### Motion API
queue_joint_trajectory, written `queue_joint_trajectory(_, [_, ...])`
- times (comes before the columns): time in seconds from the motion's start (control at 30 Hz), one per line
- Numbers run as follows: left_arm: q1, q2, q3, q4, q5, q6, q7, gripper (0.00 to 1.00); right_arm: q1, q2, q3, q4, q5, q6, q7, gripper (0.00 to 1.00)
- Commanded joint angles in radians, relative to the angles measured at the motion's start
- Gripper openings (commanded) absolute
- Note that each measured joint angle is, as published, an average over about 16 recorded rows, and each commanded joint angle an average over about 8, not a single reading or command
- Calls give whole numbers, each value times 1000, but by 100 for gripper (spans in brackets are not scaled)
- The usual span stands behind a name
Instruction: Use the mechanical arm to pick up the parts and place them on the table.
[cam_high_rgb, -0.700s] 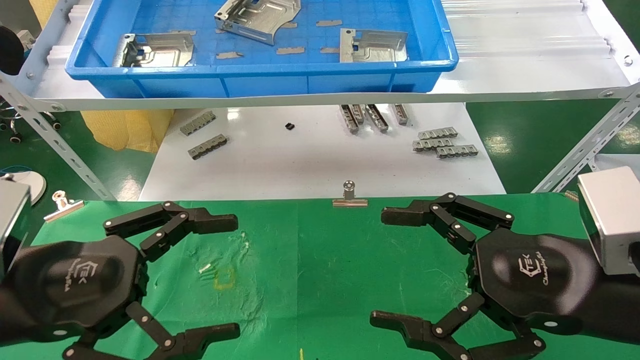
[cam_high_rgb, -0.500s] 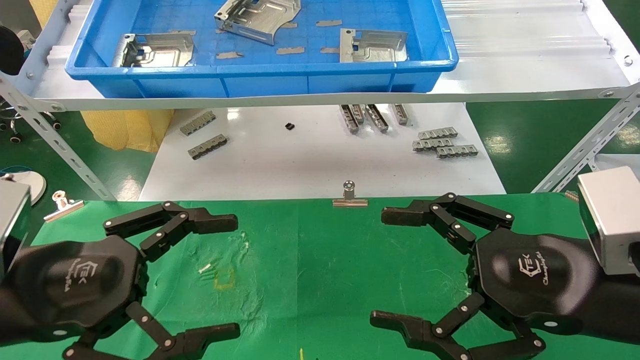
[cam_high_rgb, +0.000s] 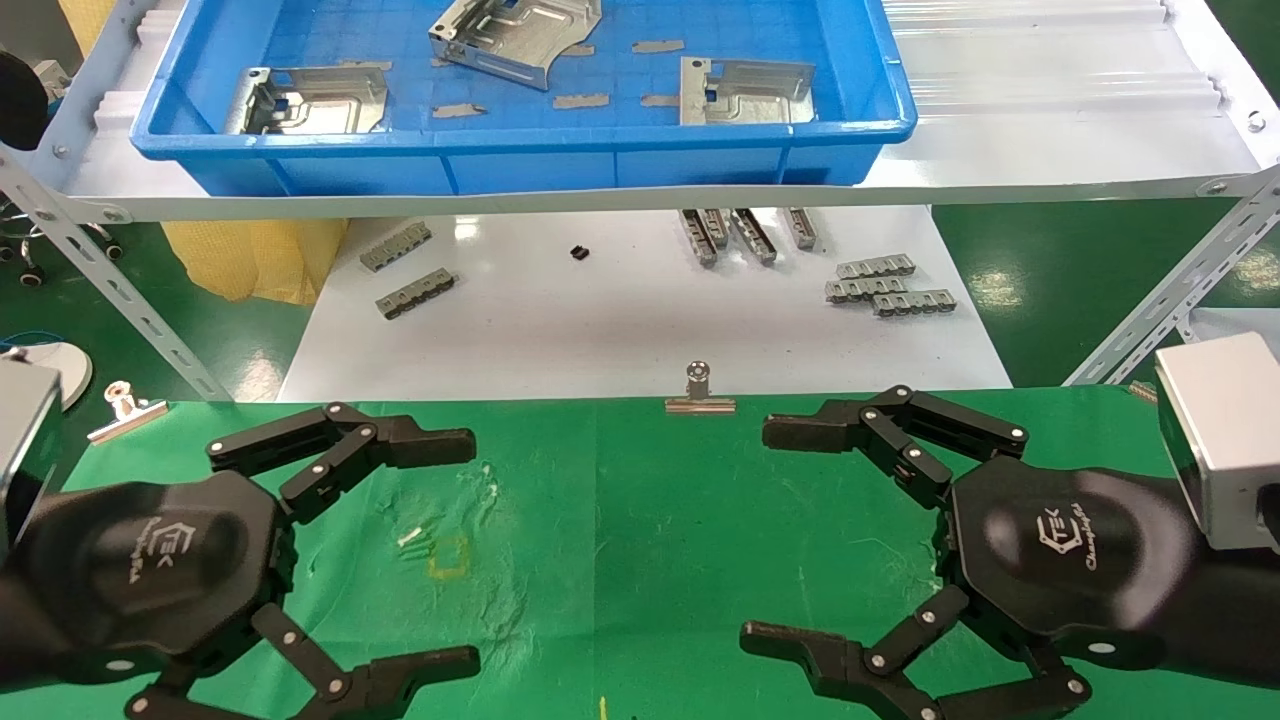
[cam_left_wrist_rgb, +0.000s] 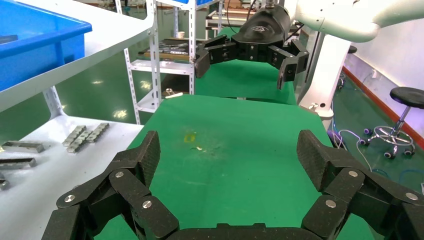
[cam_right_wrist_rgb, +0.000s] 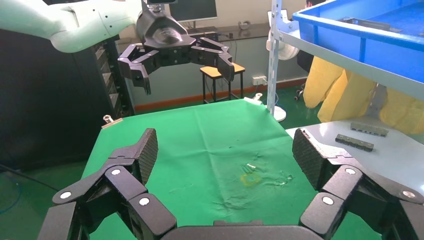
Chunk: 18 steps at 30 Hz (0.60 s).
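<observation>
Three silvery sheet-metal parts lie in the blue bin (cam_high_rgb: 520, 150) on the upper shelf: one at the left (cam_high_rgb: 310, 100), one at the back middle (cam_high_rgb: 515, 35), one at the right (cam_high_rgb: 745, 90). My left gripper (cam_high_rgb: 460, 550) hovers open and empty over the left of the green cloth table (cam_high_rgb: 640, 520); its own view shows its wide-spread fingers (cam_left_wrist_rgb: 145, 155) over bare cloth. My right gripper (cam_high_rgb: 770, 530) hovers open and empty over the right of the cloth, fingers (cam_right_wrist_rgb: 142, 150) spread. The two grippers face each other, far from the parts.
Small grey notched strips (cam_high_rgb: 885, 283) lie on the glossy white tabletop (cam_high_rgb: 620, 330) beyond the cloth, others at its left (cam_high_rgb: 405, 270). Metal clips (cam_high_rgb: 700, 395) hold the cloth's far edge. A yellow mark (cam_high_rgb: 448, 557) sits on the cloth. A shelf frame leg (cam_high_rgb: 1170, 290) slants at the right.
</observation>
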Motion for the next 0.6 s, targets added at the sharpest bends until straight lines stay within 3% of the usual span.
queue_joint_trajectory(0.03, [0,0,0,0,0,0,0,100,0,0,0,0,0,0,0,0])
queue_joint_trajectory(0.6, [0,0,0,0,0,0,0,100,0,0,0,0,0,0,0,0])
